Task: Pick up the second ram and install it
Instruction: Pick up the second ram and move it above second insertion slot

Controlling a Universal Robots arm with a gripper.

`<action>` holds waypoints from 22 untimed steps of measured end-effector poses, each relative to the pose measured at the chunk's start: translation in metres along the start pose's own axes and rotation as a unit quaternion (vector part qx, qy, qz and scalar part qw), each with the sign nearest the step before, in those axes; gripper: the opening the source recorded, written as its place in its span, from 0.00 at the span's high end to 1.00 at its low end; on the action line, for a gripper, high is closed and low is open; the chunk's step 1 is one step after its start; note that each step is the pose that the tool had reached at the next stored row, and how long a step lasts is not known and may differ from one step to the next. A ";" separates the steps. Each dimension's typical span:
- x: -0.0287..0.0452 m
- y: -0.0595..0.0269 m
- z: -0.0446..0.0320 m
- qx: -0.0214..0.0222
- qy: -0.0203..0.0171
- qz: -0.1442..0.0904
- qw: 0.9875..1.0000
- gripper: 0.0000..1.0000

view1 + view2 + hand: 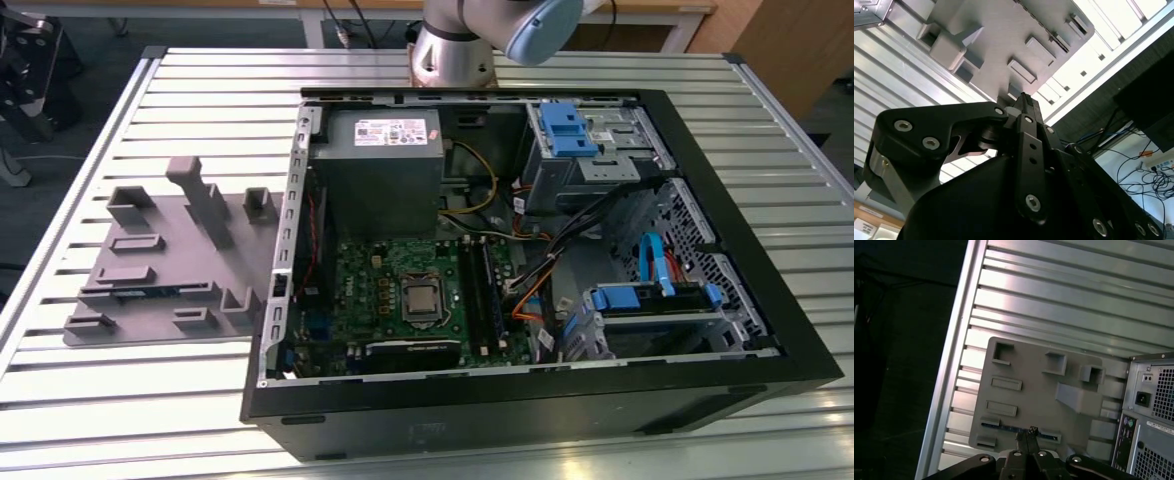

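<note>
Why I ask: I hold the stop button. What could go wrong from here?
1. The gripper hangs above the ram with its jaws shut; lowered like that, it could strike the stick.
2. The ram lies low in the tray between raised blocks, so a slightly off approach might hit one.
3. Cables lie close beside the motherboard and could snag.

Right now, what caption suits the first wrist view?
Shut gripper poised above the blue RAM stick lying in its gray holder tray.
</note>
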State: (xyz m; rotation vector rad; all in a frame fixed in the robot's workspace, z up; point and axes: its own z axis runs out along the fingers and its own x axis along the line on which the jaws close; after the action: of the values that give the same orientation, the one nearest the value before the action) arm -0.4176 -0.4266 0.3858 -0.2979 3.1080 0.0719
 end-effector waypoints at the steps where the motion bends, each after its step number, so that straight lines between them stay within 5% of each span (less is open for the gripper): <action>1: 0.0000 0.0000 0.0000 0.000 0.000 -0.001 1.000 0.89; 22: 0.0000 0.0000 0.0000 -0.001 0.001 -0.022 1.000 0.89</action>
State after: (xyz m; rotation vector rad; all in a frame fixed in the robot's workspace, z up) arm -0.4177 -0.4266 0.3858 -0.3652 3.1018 0.0726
